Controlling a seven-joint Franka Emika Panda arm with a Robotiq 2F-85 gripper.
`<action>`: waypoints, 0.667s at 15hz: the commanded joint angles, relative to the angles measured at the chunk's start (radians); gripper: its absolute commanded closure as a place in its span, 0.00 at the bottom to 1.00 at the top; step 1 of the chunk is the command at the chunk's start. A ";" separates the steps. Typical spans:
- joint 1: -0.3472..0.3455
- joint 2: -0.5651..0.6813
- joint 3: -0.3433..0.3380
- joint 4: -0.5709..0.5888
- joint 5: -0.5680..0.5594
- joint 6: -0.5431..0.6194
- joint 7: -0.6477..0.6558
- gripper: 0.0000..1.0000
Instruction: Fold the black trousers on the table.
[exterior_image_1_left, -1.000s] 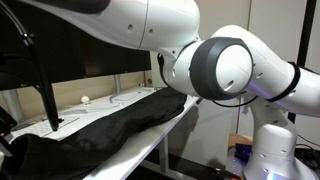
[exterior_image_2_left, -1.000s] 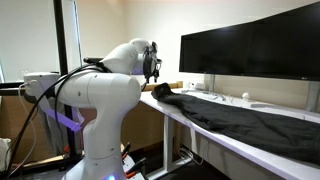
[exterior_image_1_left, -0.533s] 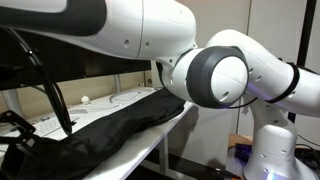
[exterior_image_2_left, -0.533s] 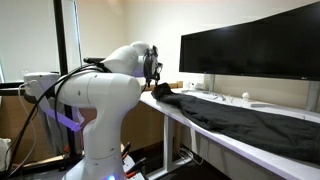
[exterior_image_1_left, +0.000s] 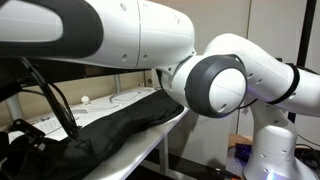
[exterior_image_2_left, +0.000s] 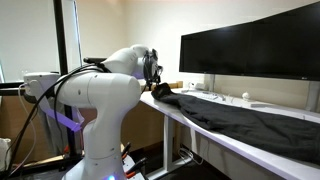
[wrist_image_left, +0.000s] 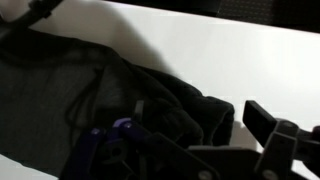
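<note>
The black trousers (exterior_image_1_left: 110, 125) lie stretched along the white table (exterior_image_1_left: 125, 99), seen in both exterior views (exterior_image_2_left: 240, 118). In the wrist view their bunched end (wrist_image_left: 70, 95) fills the left and middle. My gripper (exterior_image_2_left: 155, 82) hangs low over that end at the table's near corner. In the wrist view its fingers (wrist_image_left: 200, 118) are spread wide, one on each side of the folded edge, not closed on the cloth. In the exterior view with my arm close to the camera, the gripper shows below the arm at the lower left.
A large dark monitor (exterior_image_2_left: 250, 55) stands along the back of the table. A small white ball (exterior_image_2_left: 246, 97) lies near its foot. A black part of my gripper (exterior_image_1_left: 62, 110) rises by the trousers. Bare white table (wrist_image_left: 230, 55) lies beyond the cloth.
My arm has swung closer to the camera and lowered the gripper slightly toward the trousers' end. The trousers have not moved.
</note>
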 joint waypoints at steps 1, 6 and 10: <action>0.033 0.009 -0.048 0.004 -0.049 -0.012 -0.014 0.00; 0.065 0.018 -0.103 0.007 -0.116 -0.005 -0.014 0.00; 0.086 0.024 -0.144 0.003 -0.172 -0.020 -0.024 0.25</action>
